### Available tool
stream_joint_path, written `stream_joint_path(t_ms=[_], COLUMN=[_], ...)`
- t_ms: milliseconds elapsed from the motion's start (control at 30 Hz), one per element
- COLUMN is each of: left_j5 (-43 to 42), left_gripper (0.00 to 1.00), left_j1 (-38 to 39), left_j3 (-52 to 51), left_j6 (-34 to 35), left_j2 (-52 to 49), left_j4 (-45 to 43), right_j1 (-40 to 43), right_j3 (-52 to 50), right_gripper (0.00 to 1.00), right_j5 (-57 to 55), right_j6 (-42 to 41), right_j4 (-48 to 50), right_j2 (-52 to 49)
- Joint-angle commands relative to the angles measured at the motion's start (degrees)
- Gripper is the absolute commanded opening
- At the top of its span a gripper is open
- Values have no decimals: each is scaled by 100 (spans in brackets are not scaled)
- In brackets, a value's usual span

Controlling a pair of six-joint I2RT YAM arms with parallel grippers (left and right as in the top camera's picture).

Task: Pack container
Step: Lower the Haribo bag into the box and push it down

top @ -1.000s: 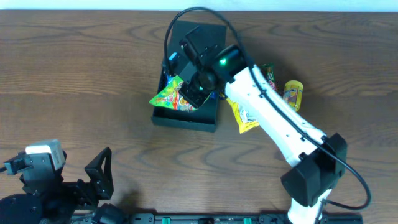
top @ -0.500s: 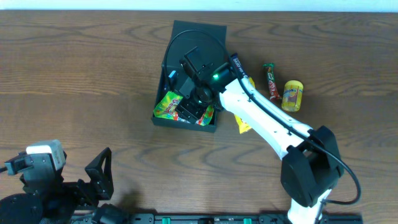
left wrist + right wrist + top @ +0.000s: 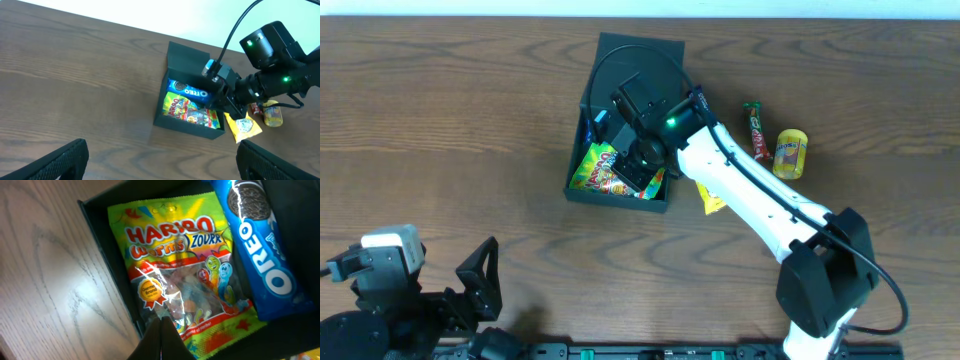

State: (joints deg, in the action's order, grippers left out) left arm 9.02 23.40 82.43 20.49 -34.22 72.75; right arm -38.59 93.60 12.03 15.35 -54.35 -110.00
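The black container (image 3: 617,196) sits at the table's middle back with its flap lid open; it also shows in the left wrist view (image 3: 185,125) and the right wrist view (image 3: 107,265). Inside lie a green Haribo packet (image 3: 600,170) (image 3: 185,265) and a blue Oreo packet (image 3: 260,245) (image 3: 187,90). My right gripper (image 3: 638,165) (image 3: 161,320) is above the container, its fingers shut and empty over the Haribo packet. My left gripper (image 3: 160,150) (image 3: 480,280) is open and empty, near the table's front left.
A yellow snack packet (image 3: 710,195) (image 3: 243,127) lies just right of the container, partly under my right arm. A red-brown bar (image 3: 754,130) and a small yellow can (image 3: 790,153) lie further right.
My right gripper has lowered the Haribo packet from above the container's left edge down into the container, where it now lies flat. The left arm has not moved.
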Motion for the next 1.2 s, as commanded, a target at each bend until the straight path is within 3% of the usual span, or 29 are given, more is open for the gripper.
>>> stream_joint_path(t_ms=[0,567,867,1167], left_j5=[52,52,52,55], left_gripper=[95,96,95,95], left_j1=[-24,-24,-24,-24], left_j3=[24,24,22,22], left_j6=[-125,-125,-125,-125], left_j2=[33,33,31,31], left_j4=[17,31,31,31], right_j1=[28,463,466,463], right_j3=[-354,-1891,-1954,-1954], right_gripper=[1,1,1,1], right_j5=[129,127,-603,-625], right_j6=[103,98,98,101], right_j4=[76,1473,1580,1624], right_j2=[68,31,-103,-570])
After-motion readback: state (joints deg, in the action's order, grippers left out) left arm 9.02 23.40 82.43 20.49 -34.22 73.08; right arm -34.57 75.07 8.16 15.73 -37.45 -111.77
